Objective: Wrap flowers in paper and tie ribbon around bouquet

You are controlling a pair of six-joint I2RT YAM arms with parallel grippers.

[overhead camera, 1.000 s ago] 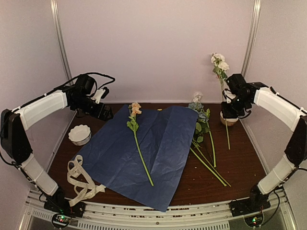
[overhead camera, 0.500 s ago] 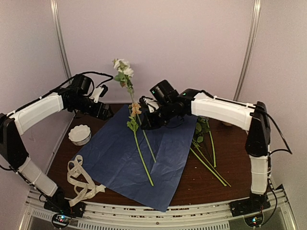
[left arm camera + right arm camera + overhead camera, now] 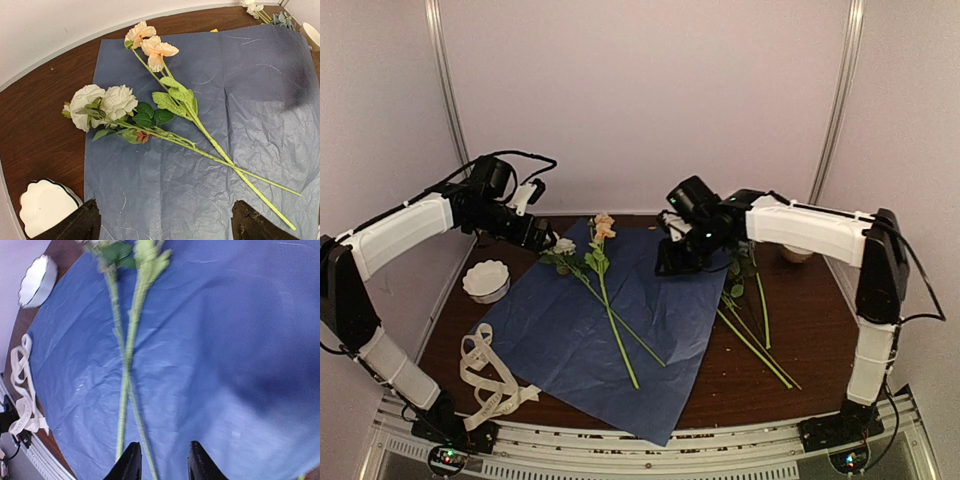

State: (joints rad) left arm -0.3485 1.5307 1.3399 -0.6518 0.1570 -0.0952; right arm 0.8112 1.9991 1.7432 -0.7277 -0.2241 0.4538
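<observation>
The paper point(image 3: 670, 300) lies flat on the table, dark navy face up. Two of the flowers lie on it with stems crossed: a peach bloom point(image 3: 604, 228) and a white bloom point(image 3: 563, 246). Several more flowers point(image 3: 742, 280) lie off the paper's right edge. The ribbon point(image 3: 490, 375) is looped at the front left. My right gripper point(image 3: 672, 262) hovers over the paper's far right part, open and holding nothing; in the right wrist view its fingertips point(image 3: 131, 462) stand apart above the crossed stems point(image 3: 127, 340). My left gripper point(image 3: 542, 238) hangs wide open over the far left corner. No bouquet is formed.
A white scalloped bowl point(image 3: 486, 280) stands left of the paper, also the bowl point(image 3: 45, 207) in the left wrist view. A small cup point(image 3: 798, 252) sits at the back right. Bare brown table point(image 3: 820, 350) runs along the right side.
My right arm carried the white flower from the back right over to the paper and laid it across the peach flower's stem. Its jaws then opened and let go. The left arm stayed put.
</observation>
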